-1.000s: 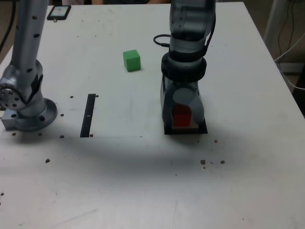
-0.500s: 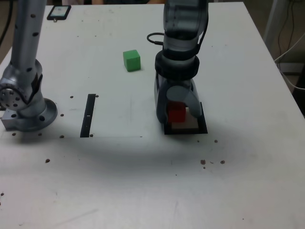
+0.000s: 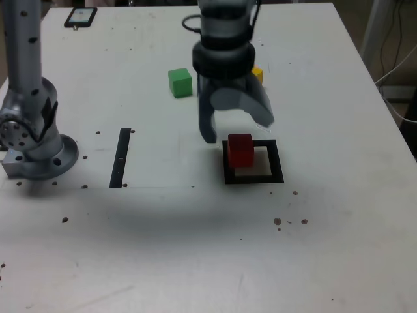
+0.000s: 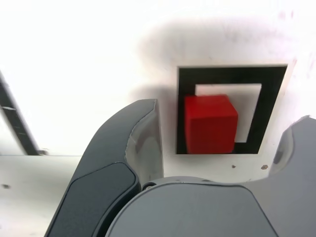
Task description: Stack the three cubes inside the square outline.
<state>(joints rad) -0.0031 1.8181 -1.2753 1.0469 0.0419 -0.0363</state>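
The red cube [image 3: 240,150] rests on the table inside the square outline [image 3: 255,177], toward the exterior view's left, overlapping the black band there. In the wrist view the red cube [image 4: 210,123] covers one side of the outline [image 4: 232,74], and both grey fingers [image 4: 143,133] stand apart from it. My gripper [image 3: 236,127] hangs open just above and behind the red cube, holding nothing. The green cube [image 3: 180,83] sits farther back to the left. A corner of the yellow cube [image 3: 258,74] shows behind the gripper.
A narrow black strip [image 3: 120,156] lies on the white table to the exterior view's left. The arm's round base [image 3: 36,153] stands at the left edge. A phone [image 3: 80,16] lies at the far left corner. Small dark specks dot the tabletop.
The jaws have opened and let go of the red cube, which stays in the outline. The gripper has risen and drawn back to the left, uncovering the yellow cube.
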